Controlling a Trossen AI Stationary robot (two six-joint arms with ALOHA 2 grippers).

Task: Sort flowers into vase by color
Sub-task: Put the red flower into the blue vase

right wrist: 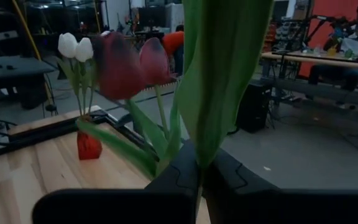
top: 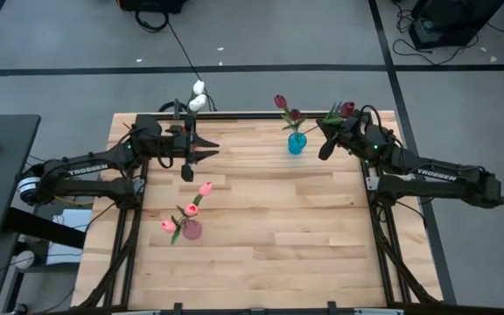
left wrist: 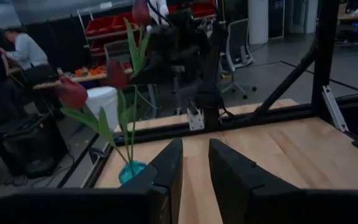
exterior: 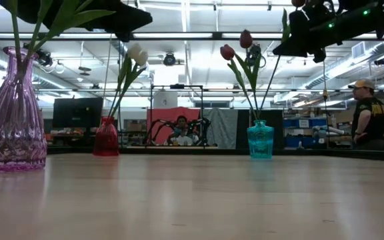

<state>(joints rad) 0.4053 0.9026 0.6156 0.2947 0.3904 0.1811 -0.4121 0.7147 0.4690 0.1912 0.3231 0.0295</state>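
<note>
My right gripper (top: 325, 145) is at the far right of the table, beside the teal vase (top: 297, 143), and is shut on a maroon tulip (top: 347, 108). Two maroon tulips (exterior: 227, 51) stand with their stems in that vase (exterior: 260, 139). My left gripper (top: 208, 150) hovers level over the far left. Its fingers (left wrist: 166, 171) are a narrow gap apart with nothing between them. A red vase (top: 191, 112) with white tulips (top: 198, 96) stands at the far left edge. Near the left, a pink vase (top: 191, 230) holds pink tulips (top: 192, 208). My right gripper pinches the tulip's thin stem (right wrist: 199, 182) between its two fingers, just below a broad green leaf (right wrist: 222, 74). The fingers come in level from the table's right and lie across the stem. The tulip stands tilted with its head above the gripper. Its lower stem (exterior: 269, 83) slants down to the teal vase's mouth.
The pink vase (exterior: 12, 123) is close to the near left edge. Bare wood lies between the vases in the middle and at the near right (top: 322, 245). Black frame posts run along the table's sides. People sit and stand in the room beyond the table.
</note>
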